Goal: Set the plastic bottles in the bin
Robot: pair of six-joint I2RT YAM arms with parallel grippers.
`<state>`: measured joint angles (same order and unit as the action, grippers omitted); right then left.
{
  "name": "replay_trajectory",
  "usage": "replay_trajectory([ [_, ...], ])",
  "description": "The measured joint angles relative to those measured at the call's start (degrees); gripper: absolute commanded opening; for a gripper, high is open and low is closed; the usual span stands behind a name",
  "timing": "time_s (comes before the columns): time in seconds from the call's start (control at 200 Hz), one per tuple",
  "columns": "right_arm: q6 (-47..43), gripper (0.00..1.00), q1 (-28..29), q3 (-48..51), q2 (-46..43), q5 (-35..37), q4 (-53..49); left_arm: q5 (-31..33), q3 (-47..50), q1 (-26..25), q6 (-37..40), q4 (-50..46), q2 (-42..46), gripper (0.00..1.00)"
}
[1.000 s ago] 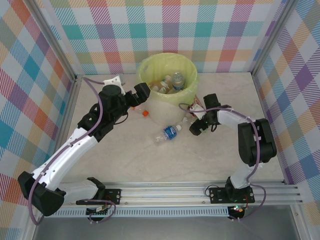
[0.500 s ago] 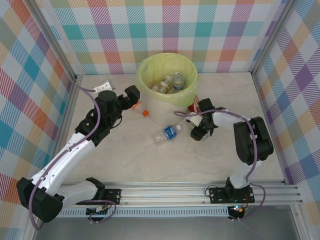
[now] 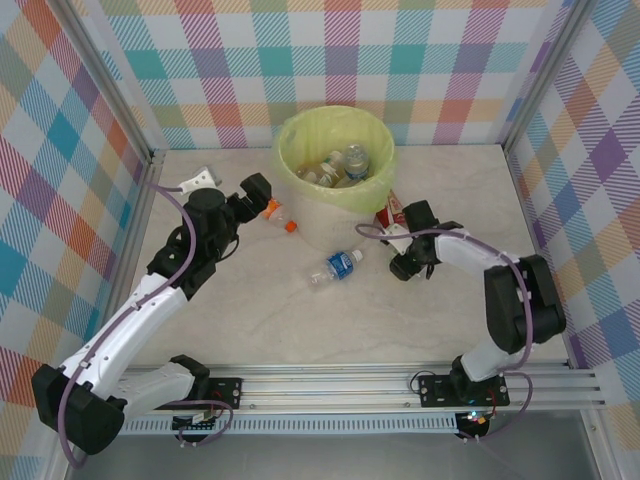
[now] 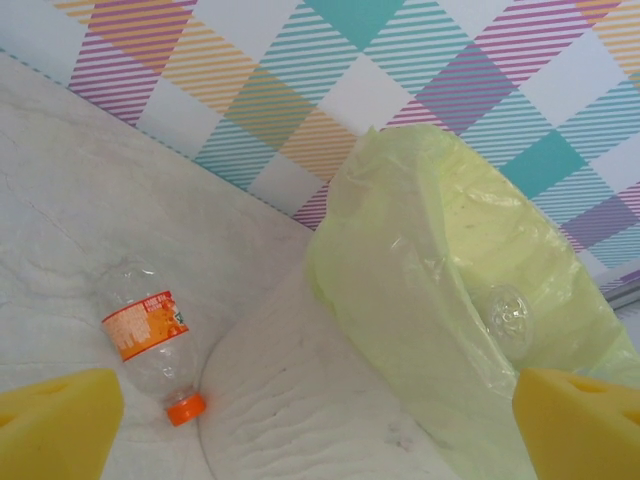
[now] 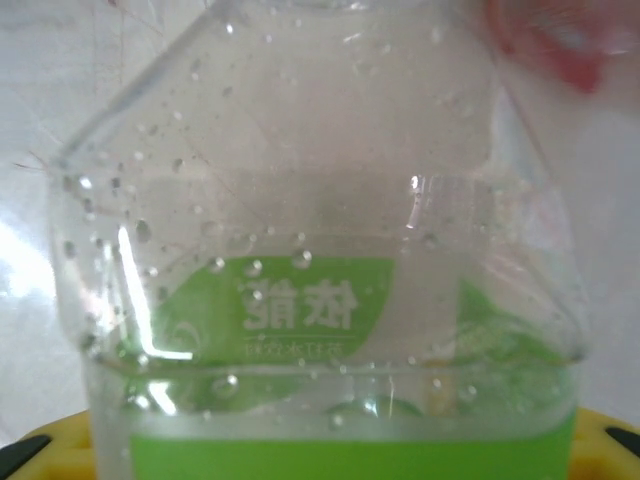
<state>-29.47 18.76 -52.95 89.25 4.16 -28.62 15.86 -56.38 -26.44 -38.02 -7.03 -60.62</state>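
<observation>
Plaid walls, marble counter (image 3: 420, 320), your left hand (image 3: 262, 196) spread wide by the orange-label bottle (image 4: 150, 335) just beside the bin (image 3: 335, 215), green-label bottle (image 5: 320, 300) right up against your right hand (image 3: 405, 262), can't tell if it's pinching, blue-label bottle (image 3: 338, 267) loose mid-counter

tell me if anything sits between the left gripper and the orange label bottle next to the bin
Nothing visible does. The left gripper is open, and in its wrist view the orange-label bottle lies on the tabletop just ahead of the fingers, cap toward the camera. The bin stands beside the bottle, not across the path.
</observation>
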Motion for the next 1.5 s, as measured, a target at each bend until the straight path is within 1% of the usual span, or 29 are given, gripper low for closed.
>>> replay_trajectory([
  [0.195, 4.15, 0.33, 0.02, 2.16, -9.51, 2.45, 0.15, -0.81, 0.04, 0.63, -0.83, 1.22, -0.96, 1.00],
  [0.4, 9.11, 0.26, -0.87, 4.57, -19.67, 6.14, 3.56, -0.98, 0.70, 1.49, -1.88, 2.71, -1.62, 1.00],
  [0.6, 12.68, 0.28, -2.29, 4.63, -28.37, 7.61, 8.96, -1.57, 0.85, 2.01, -2.93, 2.73, -2.62, 1.00],
  [0.775, 16.94, 0.28, -2.29, 1.99, -31.21, 4.15, 10.19, -2.49, 1.20, 2.27, -3.17, 2.69, -2.80, 1.00],
  [0.86, 20.35, 0.28, -2.29, -1.73, -31.21, 0.90, 10.19, -2.75, 1.57, 2.32, -3.32, 2.69, -2.80, 1.00],
  [0.99, 25.49, 0.28, -2.29, -9.16, -30.75, -7.04, 11.06, -2.86, 2.75, 2.80, -4.26, 2.62, -2.75, 1.00],
  [1.1, 28.89, 0.29, -2.16, -16.63, -27.63, -13.81, 12.63, -2.91, 3.82, 3.26, -4.70, 2.40, -2.49, 1.00],
  [1.19, 31.45, 0.29, -1.79, -23.30, -23.34, -18.75, 13.18, -2.86, 4.76, 3.52, -4.92, 1.84, -1.68, 1.00],
  [1.31, 34.80, 0.30, -1.03, -31.39, -16.26, -23.45, 13.64, -2.86, 6.03, 3.98, -5.77, 1.14, -0.35, 1.00],
  [1.5, 40.50, 0.33, 0.85, -41.53, -4.20, -25.35, 11.98, -2.93, 7.56, 4.79, -7.48, 0.90, 0.55, 1.00],
])
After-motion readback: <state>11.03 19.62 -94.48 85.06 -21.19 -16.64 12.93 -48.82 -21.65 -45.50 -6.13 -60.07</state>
